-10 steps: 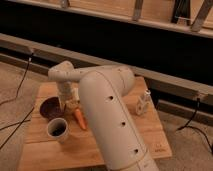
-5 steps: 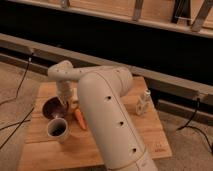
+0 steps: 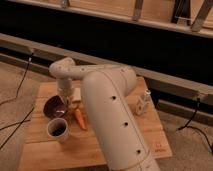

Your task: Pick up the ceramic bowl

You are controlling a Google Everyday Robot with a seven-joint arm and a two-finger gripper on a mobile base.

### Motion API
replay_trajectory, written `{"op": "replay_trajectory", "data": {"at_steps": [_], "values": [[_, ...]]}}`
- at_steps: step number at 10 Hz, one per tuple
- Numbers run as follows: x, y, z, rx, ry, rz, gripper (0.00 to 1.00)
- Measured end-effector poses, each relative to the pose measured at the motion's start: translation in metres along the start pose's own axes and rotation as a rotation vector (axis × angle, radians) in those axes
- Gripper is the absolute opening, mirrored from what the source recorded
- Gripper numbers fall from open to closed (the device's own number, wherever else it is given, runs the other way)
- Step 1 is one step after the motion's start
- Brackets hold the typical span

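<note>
The ceramic bowl (image 3: 53, 106) is dark maroon-brown and glossy. It sits on the left part of the wooden table (image 3: 120, 142) and looks slightly tilted. My pale arm reaches from the lower right over the table. My gripper (image 3: 64, 101) points down at the bowl's right rim, touching or just over it. The gripper's tip is partly hidden by the wrist and the bowl.
A light cup with a dark inside (image 3: 57, 129) stands just in front of the bowl. An orange carrot (image 3: 80, 119) lies to its right, close to the gripper. A small pale bottle (image 3: 143, 103) stands at the table's right side. Cables run across the floor on the left and right.
My gripper has shifted slightly up at the bowl's right rim. The bowl looks a little more tilted. The cup, carrot and bottle have not moved.
</note>
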Motion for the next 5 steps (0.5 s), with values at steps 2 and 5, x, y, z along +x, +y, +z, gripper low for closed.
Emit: {"op": "replay_trajectory", "data": {"at_steps": [2, 5], "values": [[-0.001, 0.004, -0.017, -0.041, -0.010, -0.013, 0.00], [0.001, 0.013, -0.047, -0.122, -0.023, -0.021, 0.00]]}}
